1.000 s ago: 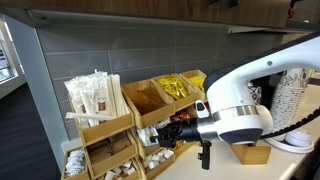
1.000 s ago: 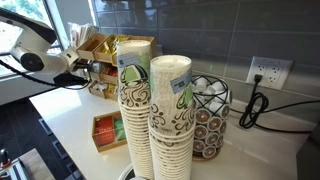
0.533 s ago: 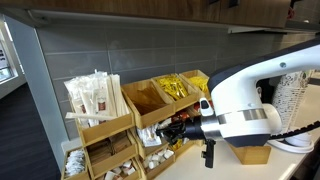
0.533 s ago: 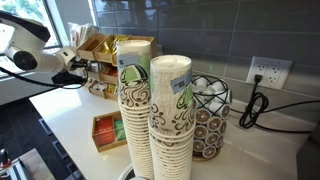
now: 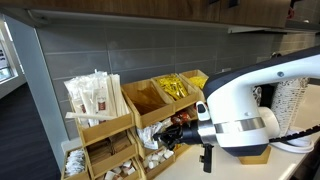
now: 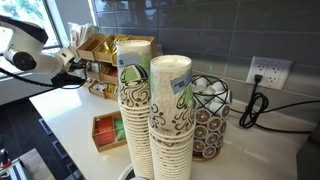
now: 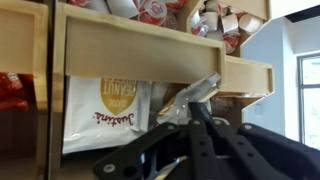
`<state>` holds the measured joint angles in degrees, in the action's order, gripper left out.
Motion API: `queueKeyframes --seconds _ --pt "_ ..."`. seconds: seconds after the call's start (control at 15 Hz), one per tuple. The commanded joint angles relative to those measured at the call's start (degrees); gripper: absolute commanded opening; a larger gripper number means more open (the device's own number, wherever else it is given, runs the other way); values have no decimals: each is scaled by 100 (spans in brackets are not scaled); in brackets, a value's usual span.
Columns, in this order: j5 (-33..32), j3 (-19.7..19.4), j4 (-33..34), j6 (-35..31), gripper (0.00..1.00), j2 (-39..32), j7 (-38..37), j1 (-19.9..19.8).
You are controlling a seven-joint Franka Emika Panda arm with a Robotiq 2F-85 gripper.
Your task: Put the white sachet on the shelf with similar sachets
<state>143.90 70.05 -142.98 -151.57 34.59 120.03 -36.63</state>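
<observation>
The fingers [image 7: 200, 135] are pinched shut on what looks like the white sachet [image 7: 204, 92], its crumpled end poking up past the tips, close in front of the shelf [image 7: 130, 55]. Gripped by one edge, I'd guess, so it can drop among the similar sachets [image 5: 152, 159] in a bottom bin.

A white packet [image 7: 105, 110] in the shelf [image 7: 140, 55] reads "Justin's" (script) — also "Peanut Butter".
</observation>
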Motion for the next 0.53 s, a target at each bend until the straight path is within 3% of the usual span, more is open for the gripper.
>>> queueKeyframes --seconds 0.0,0.2,0.47 --pt "0 262 86 64 0 612 -418 -386" --pt "0 359 167 92 0 937 -595 -581" --pt "0 779 304 100 0 1165 -709 -894"
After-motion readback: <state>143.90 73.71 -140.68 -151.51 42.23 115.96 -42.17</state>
